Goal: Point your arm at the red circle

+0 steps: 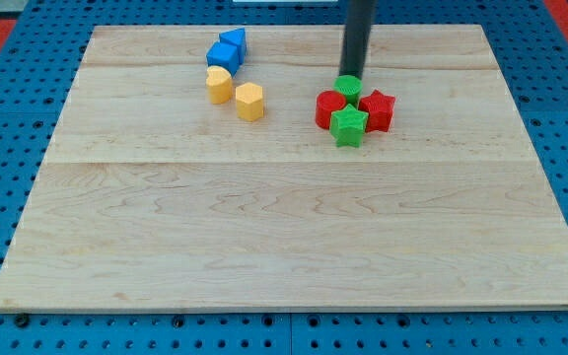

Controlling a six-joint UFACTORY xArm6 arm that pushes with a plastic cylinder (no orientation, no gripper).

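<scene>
While parked right at the top edge of the green round block (349,86), my tip (350,77) sits upper right of centre on the wooden tabletop (264,237), just above the red circle (329,108). No gripper here, only a bare rod. Packed in that cluster: green star (348,125) and red star-ish block (378,109); upper left: two blue blocks (227,49), two yellow ones (235,94).

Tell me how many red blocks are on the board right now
2, both in the cluster at the view's upper right: the red circle on its left side, the red star on its right. The green blocks between them might hide more.
</scene>
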